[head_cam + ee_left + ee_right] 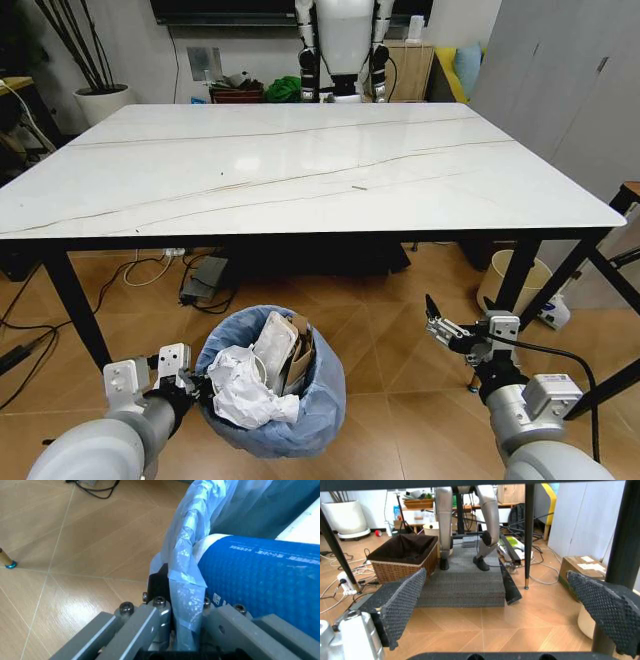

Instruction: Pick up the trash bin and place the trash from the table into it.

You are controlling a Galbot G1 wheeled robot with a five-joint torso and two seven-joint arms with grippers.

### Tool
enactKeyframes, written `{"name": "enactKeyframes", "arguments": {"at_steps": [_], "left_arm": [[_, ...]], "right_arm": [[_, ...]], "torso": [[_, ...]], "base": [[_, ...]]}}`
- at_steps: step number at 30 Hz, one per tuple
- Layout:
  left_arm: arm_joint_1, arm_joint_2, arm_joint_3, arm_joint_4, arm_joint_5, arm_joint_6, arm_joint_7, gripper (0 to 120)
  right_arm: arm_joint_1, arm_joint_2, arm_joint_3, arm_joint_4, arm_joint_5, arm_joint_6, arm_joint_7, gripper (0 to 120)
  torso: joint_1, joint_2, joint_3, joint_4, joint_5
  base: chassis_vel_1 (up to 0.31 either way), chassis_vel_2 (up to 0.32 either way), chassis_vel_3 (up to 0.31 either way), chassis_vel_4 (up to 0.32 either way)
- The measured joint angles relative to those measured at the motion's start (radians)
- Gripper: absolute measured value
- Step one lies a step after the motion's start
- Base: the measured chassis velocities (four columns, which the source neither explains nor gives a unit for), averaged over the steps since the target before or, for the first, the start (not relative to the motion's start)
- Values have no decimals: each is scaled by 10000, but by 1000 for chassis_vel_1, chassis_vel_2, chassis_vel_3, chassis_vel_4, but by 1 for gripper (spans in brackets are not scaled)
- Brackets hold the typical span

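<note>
The table point(300, 165) is a large rectangular white marble-look top with thin dark veins, a black edge and black metal legs. One small dark speck point(359, 186) lies on the top, right of centre. The floor point(400, 340) is brown wood-look tile laid in a diagonal pattern. Resting on the floor: the trash bin point(275, 385) at near centre-left, a cream-coloured bin point(510, 280) at right beside a table leg, and a power strip with cables point(200, 278) under the table at left.

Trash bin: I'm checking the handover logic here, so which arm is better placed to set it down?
Left. The left gripper is shut on the rim of the trash bin, pinching the blue liner. The right gripper hangs open, apart from it, near the table leg.
</note>
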Motion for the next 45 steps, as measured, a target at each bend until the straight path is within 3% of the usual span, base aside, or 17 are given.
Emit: {"name": "enactKeyframes", "arguments": {"at_steps": [45], "left_arm": [[7,16,45,50,27,0,23,0]], "right_arm": [[58,74,-200,-282,-168,90,-31,100]], "torso": [[-566,-1775,-1212,0,0]], "base": [[0,0,0,0]]}}
